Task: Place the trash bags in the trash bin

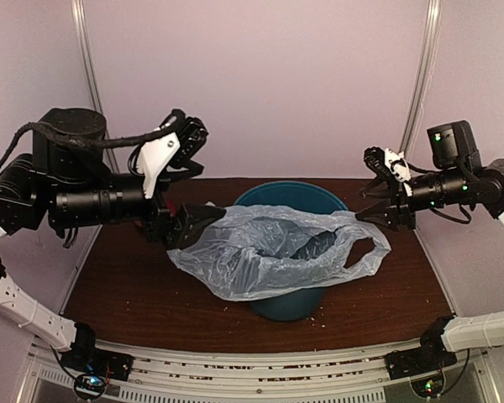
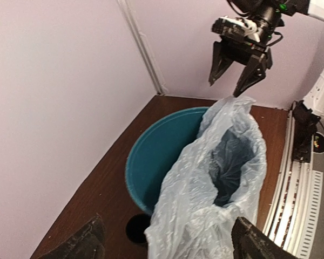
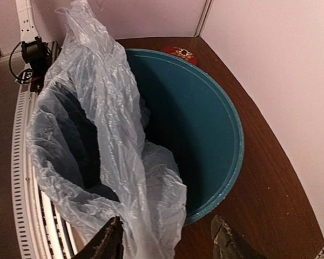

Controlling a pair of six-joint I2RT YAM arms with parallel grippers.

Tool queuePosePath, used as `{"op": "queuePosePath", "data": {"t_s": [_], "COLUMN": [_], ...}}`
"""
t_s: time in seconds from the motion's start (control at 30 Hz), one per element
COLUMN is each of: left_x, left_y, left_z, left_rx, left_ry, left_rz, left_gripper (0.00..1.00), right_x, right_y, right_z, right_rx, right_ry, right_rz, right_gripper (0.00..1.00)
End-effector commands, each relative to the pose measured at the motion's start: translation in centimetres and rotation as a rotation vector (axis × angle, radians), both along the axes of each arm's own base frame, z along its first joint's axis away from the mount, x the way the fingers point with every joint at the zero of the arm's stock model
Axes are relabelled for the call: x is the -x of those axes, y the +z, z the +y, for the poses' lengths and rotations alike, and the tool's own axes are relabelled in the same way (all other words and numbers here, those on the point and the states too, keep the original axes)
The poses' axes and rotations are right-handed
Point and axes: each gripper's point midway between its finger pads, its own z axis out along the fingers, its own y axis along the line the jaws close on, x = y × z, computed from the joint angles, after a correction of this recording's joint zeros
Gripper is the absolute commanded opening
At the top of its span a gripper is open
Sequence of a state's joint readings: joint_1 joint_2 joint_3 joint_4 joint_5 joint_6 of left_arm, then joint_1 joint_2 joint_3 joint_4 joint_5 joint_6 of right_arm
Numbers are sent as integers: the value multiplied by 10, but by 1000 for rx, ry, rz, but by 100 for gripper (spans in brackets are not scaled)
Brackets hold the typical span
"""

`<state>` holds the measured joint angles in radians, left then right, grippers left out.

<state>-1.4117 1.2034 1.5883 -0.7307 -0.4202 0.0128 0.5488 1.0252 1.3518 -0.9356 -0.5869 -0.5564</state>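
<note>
From my console I see both spread: the left tool [image 2: 168, 237] straddles one end of the trash bag [image 1: 260, 252], the right tool [image 2: 224, 89] hangs just over the other, and the bag is draped open-mouthed across the teal trash bin [image 1: 290, 191] on the desk [image 1: 126, 285].

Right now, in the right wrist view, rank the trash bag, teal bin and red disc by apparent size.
1. Unranked pair: trash bag and teal bin. The bag lies nearer the camera and covers part of the bin.
2. Smallest: red disc, partly hidden behind the rim.
</note>
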Motion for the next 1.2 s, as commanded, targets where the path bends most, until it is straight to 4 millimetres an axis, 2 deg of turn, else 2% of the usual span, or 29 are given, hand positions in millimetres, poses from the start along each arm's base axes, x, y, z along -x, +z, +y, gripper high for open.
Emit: {"op": "queuePosePath", "data": {"t_s": [0.0,0.13,0.33,0.43,0.5,0.57,0.7,0.77,0.87,0.93,1.07,1.17], "left_x": [-24,-33,-55,-65,-65,-61,-61,-56,-47,-41,-36,-35], "left_y": [0,-18,-40,-42,-45,-51,-57,-50,-26,-22,-51,-70], "left_z": [40,42,42,45,42,35,29,28,32,33,25,21], "left_rx": [23,10,-63,-64,-68,-83,-92,-70,-8,-1,-107,-166], "left_ry": [135,133,177,191,161,119,105,78,35,3,-30,-45], "left_rz": [-19,33,91,111,141,167,182,180,162,163,228,264], "left_gripper": [83,83,83,83,83,83,82,81,80,80,78,77], "right_x": [-29,-38,-48,-59,-78,-81,-55,-40,-24,-17,-10,-8], "right_y": [-4,-19,-19,-19,-9,-5,-4,-2,0,-9,-36,-42], "right_z": [-5,2,-1,-10,-27,-37,-30,-27,-26,-25,-25,-26], "right_rx": [-20,-20,-48,-76,-134,-147,-144,-151,-156,-128,-62,-53], "right_ry": [-142,-147,-204,-269,-379,-401,-281,-224,-171,-135,-99,-91], "right_rz": [6,61,59,63,36,29,49,49,48,73,125,125], "right_gripper": [59,60,60,59,56,55,55,55,57,58,58,58]}}
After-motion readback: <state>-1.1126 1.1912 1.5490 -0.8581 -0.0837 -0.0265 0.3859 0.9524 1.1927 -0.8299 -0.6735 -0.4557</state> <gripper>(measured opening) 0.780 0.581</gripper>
